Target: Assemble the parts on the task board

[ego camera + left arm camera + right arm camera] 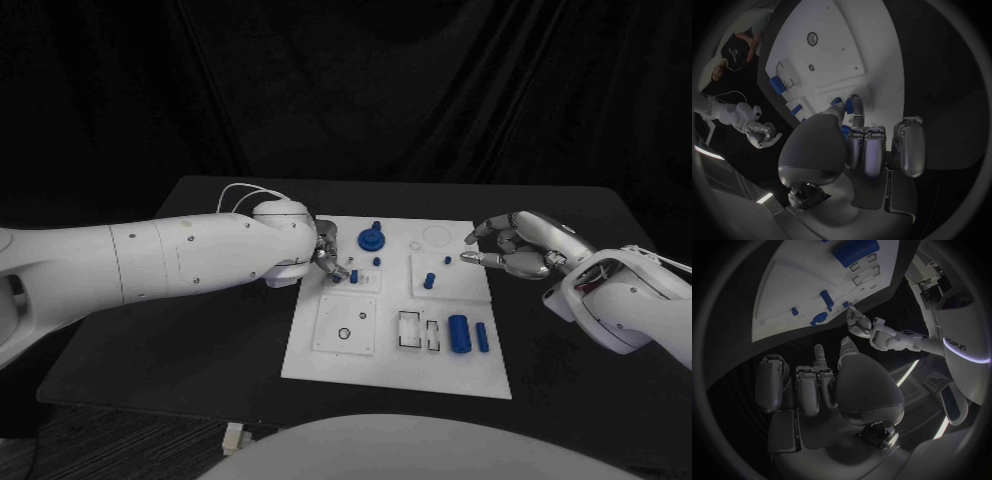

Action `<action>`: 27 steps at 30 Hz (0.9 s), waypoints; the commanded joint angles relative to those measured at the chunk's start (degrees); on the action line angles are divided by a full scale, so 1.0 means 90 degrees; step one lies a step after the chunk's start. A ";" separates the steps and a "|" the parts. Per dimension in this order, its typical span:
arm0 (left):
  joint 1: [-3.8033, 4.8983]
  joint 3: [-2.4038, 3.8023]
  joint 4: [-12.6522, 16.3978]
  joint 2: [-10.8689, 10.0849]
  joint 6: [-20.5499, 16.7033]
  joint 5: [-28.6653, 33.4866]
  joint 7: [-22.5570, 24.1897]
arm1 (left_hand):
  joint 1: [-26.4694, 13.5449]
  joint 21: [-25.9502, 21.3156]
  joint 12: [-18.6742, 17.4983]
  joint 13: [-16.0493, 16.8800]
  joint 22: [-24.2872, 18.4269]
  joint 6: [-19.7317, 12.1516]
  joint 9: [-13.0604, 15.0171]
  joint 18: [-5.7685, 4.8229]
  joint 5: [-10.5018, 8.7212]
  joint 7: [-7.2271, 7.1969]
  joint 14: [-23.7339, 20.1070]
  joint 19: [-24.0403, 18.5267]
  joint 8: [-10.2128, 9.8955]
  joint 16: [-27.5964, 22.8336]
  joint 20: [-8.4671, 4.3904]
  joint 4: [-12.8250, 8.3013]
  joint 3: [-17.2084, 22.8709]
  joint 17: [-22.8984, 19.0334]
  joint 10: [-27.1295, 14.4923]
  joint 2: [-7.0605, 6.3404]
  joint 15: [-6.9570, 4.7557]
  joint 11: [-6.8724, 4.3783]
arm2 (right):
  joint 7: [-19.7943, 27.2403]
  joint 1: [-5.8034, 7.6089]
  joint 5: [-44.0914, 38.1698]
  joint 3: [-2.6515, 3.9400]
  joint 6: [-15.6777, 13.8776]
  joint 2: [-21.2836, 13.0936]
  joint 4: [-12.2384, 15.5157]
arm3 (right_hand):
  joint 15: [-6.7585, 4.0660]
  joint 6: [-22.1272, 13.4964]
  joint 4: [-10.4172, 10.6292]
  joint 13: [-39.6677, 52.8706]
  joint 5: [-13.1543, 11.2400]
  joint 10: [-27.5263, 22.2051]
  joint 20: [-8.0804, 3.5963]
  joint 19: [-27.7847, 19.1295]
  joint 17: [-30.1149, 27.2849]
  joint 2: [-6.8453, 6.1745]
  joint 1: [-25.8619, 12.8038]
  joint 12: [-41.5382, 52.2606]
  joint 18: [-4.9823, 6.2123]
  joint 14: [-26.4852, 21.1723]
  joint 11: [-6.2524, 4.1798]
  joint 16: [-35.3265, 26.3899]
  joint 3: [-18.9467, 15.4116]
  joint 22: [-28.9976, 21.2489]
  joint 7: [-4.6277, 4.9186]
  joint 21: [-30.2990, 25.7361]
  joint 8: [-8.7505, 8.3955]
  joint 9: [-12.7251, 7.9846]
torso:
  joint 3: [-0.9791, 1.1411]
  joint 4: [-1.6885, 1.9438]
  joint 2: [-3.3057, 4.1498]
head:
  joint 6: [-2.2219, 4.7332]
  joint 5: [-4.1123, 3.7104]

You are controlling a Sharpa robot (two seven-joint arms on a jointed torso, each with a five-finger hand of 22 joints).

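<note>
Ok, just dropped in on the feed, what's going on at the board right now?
The left hand is down at the left edge of the white task board, its fingertips on or around a small blue part there; whether it has a grip is unclear. The right hand hovers off the board's right edge, fingers apart, holding nothing. A blue round knob piece stands near the far edge, and two blue cylinders lie in the near right corner.

task board (pixel 325 350) mid-table (pixel 188 330), left hand (pixel 326 256) at its left edge, right hand (pixel 522 245) beside its right edge
</note>
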 commanded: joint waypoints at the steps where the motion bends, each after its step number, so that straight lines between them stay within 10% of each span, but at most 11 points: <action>1: -0.0017 0.0005 -0.0013 0.0032 0.0053 -0.0246 0.0067 | -0.0067 -0.0046 0.0022 0.1674 0.1307 -0.0048 -0.0003 0.0038 -0.0042 -0.0009 0.0673 0.0183 -0.0036 0.0017 -0.0018 0.0034 0.0007 0.1677 0.0662 -0.0008 0.0015 0.0015 | -0.0094 -0.0016 -0.0010 0.0004 0.0019 -0.0010 0.0014 | 0.0026 0.0047 -0.0008 0.1674 0.0028 0.0663 -0.0019 0.0107 0.1657 -0.0012 0.0069 0.0023 -0.0005 0.0667 0.0030 0.0002 -0.0028 0.1224 -0.0004 -0.0023 -0.0021 -0.0010 | 0.0001 0.0000 0.0000 | -0.0001 0.0003; 27: -0.0053 0.0005 -0.0091 0.0028 0.0281 -0.0370 0.0007 | -0.0096 -0.0052 0.0022 0.1674 0.1306 -0.0040 0.0001 0.0038 -0.0103 -0.0008 0.0673 0.0180 -0.0035 0.0017 -0.0012 0.0029 0.0014 0.1677 0.0662 -0.0013 0.0019 0.0017 | -0.0126 -0.0018 -0.0010 0.0004 0.0087 0.0005 -0.0003 | 0.0031 0.0049 -0.0010 0.1674 0.0038 0.0663 -0.0015 0.0100 0.1657 -0.0008 0.0095 0.0023 -0.0004 0.0667 0.0035 0.0003 -0.0030 0.1221 0.0000 -0.0031 -0.0025 -0.0015 | 0.0001 0.0001 -0.0002 | -0.0001 0.0012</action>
